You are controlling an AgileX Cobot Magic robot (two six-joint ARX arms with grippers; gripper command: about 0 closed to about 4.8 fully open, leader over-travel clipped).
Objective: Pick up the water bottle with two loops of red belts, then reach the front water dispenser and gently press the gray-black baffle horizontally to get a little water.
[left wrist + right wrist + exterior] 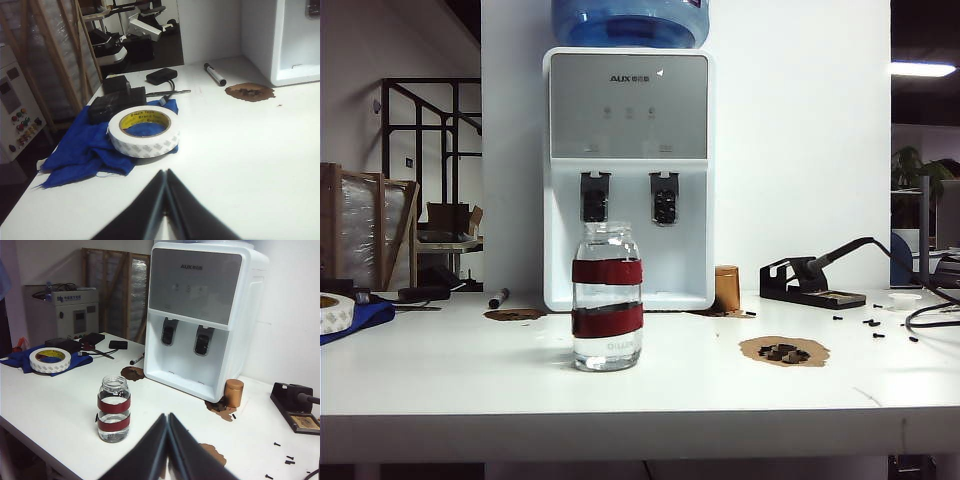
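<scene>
The water bottle [607,297], clear glass with two red bands, stands upright on the white table in front of the water dispenser [628,100]; the right wrist view shows the bottle [114,409] too. The gray-black baffle [594,197] hangs as the left of two dark paddles; it shows in the right wrist view as well [168,332]. My right gripper [167,416] is shut and empty, hovering near the table's front, to the right of the bottle. My left gripper [165,172] is shut and empty over the table's left part, near a tape roll. Neither gripper appears in the exterior view.
A tape roll [144,131] lies on a blue cloth [85,150] at the left, with a black marker [215,74] behind. A copper cap [727,288] stands by the dispenser's right corner. A soldering iron stand [810,283], brown patches and small black screws lie at the right.
</scene>
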